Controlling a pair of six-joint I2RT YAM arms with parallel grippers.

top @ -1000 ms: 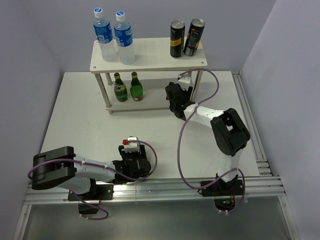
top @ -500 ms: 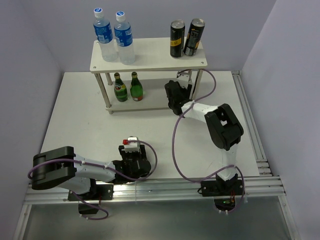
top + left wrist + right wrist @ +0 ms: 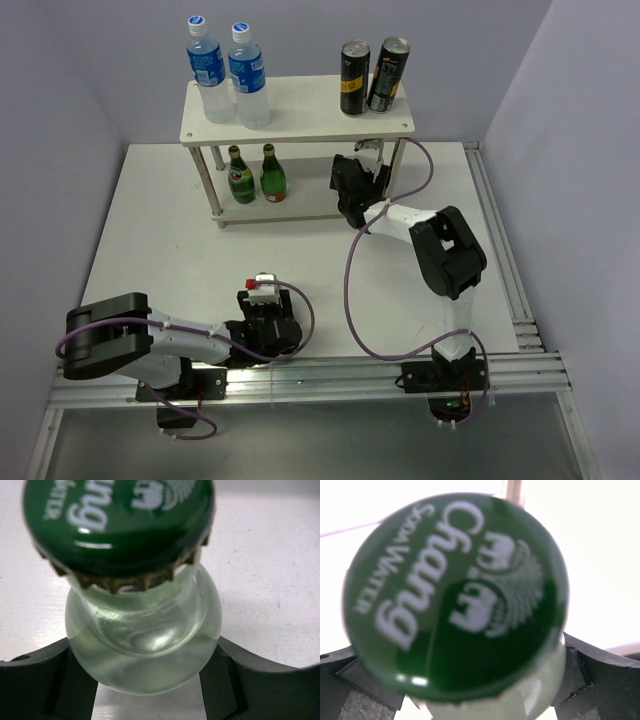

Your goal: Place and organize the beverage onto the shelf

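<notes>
Close to the near edge of the worktop (image 3: 150, 250), a little left of its middle, the left end effector (image 3: 145, 690) is clamped on a clear glass bottle (image 3: 142, 630). Its dark fingers (image 3: 50, 680) press on either side of the rounded shoulder, below a green crown cap. The bottle stands upright on the white surface.

Farther back and right of the middle, the right end effector (image 3: 475, 690) is open around a second clear glass bottle (image 3: 455, 595), whose green cap reads "Chang soda water". The overhead view puts this end effector at the lower tier of the shelf (image 3: 300, 110), beside its right front leg.

The shelf stands along the far edge. Two green glass bottles (image 3: 255, 174) stand side by side at the left of its lower board. On the upper board, two blue-labelled plastic bottles (image 3: 228, 72) stand at the left end and two dark cans (image 3: 371, 77) at the right end.
</notes>
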